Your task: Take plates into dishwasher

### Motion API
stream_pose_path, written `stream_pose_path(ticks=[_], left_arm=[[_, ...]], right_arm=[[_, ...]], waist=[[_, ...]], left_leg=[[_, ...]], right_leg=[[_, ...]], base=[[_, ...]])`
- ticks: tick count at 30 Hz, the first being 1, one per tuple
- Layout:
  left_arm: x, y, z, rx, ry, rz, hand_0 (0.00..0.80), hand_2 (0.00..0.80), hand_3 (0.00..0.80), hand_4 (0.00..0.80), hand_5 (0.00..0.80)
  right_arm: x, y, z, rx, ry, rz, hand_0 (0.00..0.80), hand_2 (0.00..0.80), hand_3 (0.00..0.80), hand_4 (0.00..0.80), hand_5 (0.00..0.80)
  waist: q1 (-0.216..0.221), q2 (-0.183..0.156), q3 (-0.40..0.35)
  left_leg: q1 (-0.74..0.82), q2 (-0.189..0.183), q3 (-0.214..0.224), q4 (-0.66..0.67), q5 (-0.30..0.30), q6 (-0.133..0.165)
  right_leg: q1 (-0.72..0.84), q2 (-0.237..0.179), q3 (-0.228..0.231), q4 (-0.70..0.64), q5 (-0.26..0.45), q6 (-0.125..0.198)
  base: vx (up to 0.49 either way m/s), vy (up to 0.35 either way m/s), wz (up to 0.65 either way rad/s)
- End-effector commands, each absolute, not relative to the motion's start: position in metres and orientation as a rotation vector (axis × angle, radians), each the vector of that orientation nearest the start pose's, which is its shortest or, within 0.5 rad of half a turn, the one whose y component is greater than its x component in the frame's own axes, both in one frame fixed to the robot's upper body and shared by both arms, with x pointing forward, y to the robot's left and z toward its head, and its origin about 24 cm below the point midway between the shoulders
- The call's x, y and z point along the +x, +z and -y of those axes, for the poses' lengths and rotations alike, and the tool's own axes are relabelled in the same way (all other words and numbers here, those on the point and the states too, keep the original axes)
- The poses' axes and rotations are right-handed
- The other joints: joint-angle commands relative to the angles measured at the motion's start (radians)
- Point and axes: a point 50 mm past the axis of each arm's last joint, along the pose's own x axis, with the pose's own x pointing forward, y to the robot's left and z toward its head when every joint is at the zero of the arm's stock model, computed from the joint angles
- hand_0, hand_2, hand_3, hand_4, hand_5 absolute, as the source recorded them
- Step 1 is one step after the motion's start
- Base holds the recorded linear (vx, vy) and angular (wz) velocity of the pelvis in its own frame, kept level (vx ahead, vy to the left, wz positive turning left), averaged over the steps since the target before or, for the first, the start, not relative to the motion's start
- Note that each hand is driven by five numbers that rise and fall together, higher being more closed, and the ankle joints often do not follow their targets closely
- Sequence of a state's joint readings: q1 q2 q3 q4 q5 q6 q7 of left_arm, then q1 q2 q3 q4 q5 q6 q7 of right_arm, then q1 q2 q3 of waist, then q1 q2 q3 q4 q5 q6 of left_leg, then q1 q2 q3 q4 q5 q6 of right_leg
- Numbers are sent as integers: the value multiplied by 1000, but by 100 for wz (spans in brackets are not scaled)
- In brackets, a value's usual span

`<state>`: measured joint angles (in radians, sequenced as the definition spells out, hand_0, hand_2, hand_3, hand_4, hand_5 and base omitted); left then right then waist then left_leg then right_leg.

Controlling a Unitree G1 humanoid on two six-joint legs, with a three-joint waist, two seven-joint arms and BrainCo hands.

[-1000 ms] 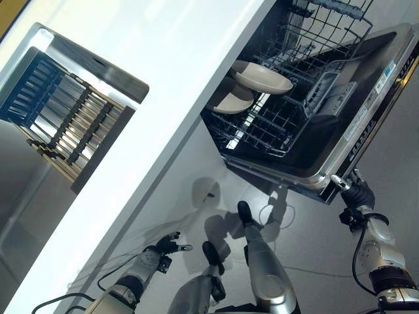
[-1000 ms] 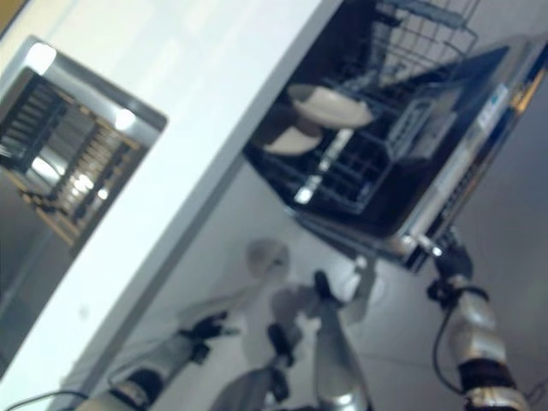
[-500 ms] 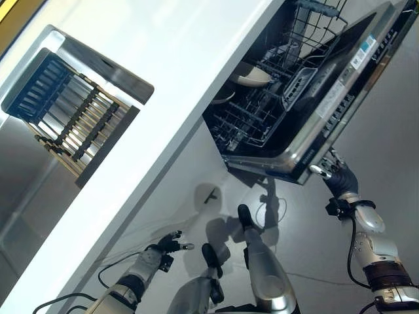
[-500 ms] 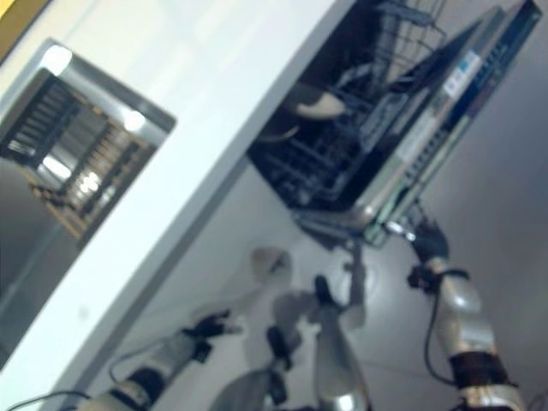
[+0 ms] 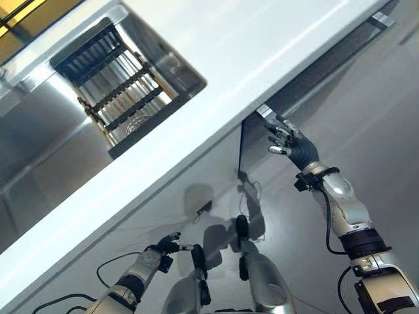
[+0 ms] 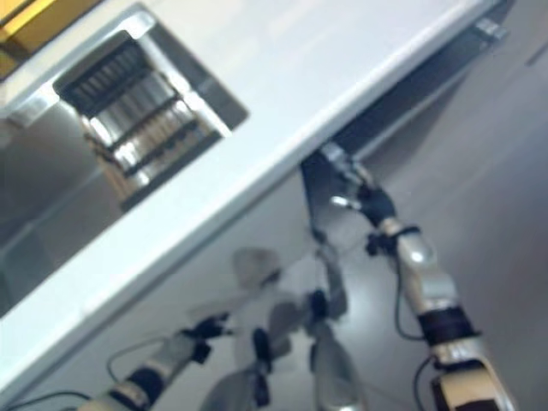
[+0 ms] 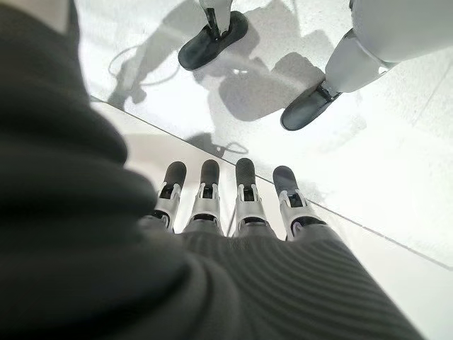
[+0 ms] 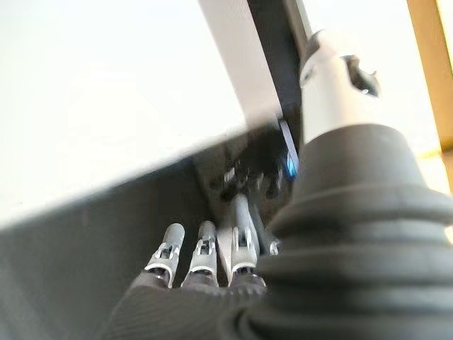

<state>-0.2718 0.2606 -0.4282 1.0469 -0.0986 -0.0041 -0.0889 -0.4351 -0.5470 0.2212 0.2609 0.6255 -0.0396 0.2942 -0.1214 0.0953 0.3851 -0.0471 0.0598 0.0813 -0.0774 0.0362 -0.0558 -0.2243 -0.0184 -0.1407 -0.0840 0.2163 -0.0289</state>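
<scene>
Grey floor [image 5: 386, 118] is seen lowest, with the left hand [image 5: 163, 246] hung low beside the cabinet front, fingers relaxed, nothing held. Right hand [image 5: 288, 140] is pressed with straight fingers against the dishwasher door [image 5: 252, 147], nearly closed under the white counter [image 5: 216, 72]. Plates are hidden from view. Sink [image 5: 124, 85] with a dish rack [image 5: 114, 91] is set farther back.

White countertop [image 5: 216, 62], steel sink [image 5: 39, 150] with rack [image 5: 111, 78], pale floor [image 5: 386, 131].
</scene>
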Motion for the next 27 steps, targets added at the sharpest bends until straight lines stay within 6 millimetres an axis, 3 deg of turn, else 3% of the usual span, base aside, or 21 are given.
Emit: stream_pose_path(ticks=[1, 5, 8, 9, 11, 12, 13, 18, 21, 27], left_arm=[[216, -109, -213, 468, -242, -855, 0, 0, 0, 0, 0], [212, -111, -215, 457, -231, -859, 0, 0, 0, 0, 0], [207, -113, -220, 441, -200, -864, 0, 0, 0, 0, 0], [207, -113, -220, 441, -199, -865, 0, 0, 0, 0, 0], [198, -116, -227, 427, -163, -887, 0, 0, 0, 0, 0], [197, -117, -227, 427, -163, -888, 0, 0, 0, 0, 0], [190, -119, -233, 422, -143, -905, 0, 0, 0, 0, 0], [169, -129, -240, 407, -122, -968, 0, 0, 0, 0, 0], [160, -134, -239, 404, -126, -1011, 0, 0, 0, 0, 0], [147, -142, -238, 377, -105, -1057, 0, 0, 0, 0, 0]], right_arm=[[331, 150, 153, 65, 562, 289, 0, 0, 0, 0, 0], [333, 141, 156, 33, 544, 240, 0, 0, 0, 0, 0], [323, 112, 157, 5, 588, 112, 0, 0, 0, 0, 0], [322, 111, 157, 0, 586, 113, 0, 0, 0, 0, 0], [296, 61, 172, -16, 595, -72, 0, 0, 0, 0, 0], [295, 60, 172, -16, 595, -73, 0, 0, 0, 0, 0], [274, 26, 185, -11, 561, -194, 0, 0, 0, 0, 0], [223, -59, 222, -119, 399, -576, 0, 0, 0, 0, 0], [198, -95, 236, -215, 341, -767, 0, 0, 0, 0, 0], [172, -125, 234, -256, 241, -973, 0, 0, 0, 0, 0]], waist=[[24, -85, -60], [31, -96, -66], [30, -111, -73], [30, -112, -73], [28, -129, -83], [28, -129, -83], [27, -140, -91], [40, -158, -126], [69, -163, -150], [111, -166, -183]], left_leg=[[-45, -83, 28, 70, -24, 55], [-43, -81, 22, 81, -27, 54], [-39, -77, 20, 92, -30, 53], [-39, -77, 20, 92, -30, 53], [-29, -72, 23, 95, -29, 54], [-29, -72, 23, 95, -29, 54], [-20, -70, 25, 96, -31, 54], [9, -67, 12, 94, -39, 57], [20, -66, -5, 110, -46, 57], [26, -64, -37, 154, -63, 57]], right_leg=[[64, -20, 93, 69, -122, 65], [73, -18, 91, 66, -122, 63], [84, -17, 88, 68, -126, 62], [85, -17, 88, 68, -126, 63], [99, -20, 74, 63, -124, 64], [100, -20, 74, 62, -124, 64], [109, -19, 69, 59, -124, 66], [149, -12, 59, 36, -128, 66], [179, -11, 48, 25, -131, 62], [222, -10, 33, 16, -139, 53]], base=[[51, -14, 23], [44, 3, 9], [42, 3, 8], [43, 2, 9], [38, -4, 12], [31, -11, 20], [28, -11, 19], [51, -18, 22], [70, -53, 12], [53, -52, 14]])
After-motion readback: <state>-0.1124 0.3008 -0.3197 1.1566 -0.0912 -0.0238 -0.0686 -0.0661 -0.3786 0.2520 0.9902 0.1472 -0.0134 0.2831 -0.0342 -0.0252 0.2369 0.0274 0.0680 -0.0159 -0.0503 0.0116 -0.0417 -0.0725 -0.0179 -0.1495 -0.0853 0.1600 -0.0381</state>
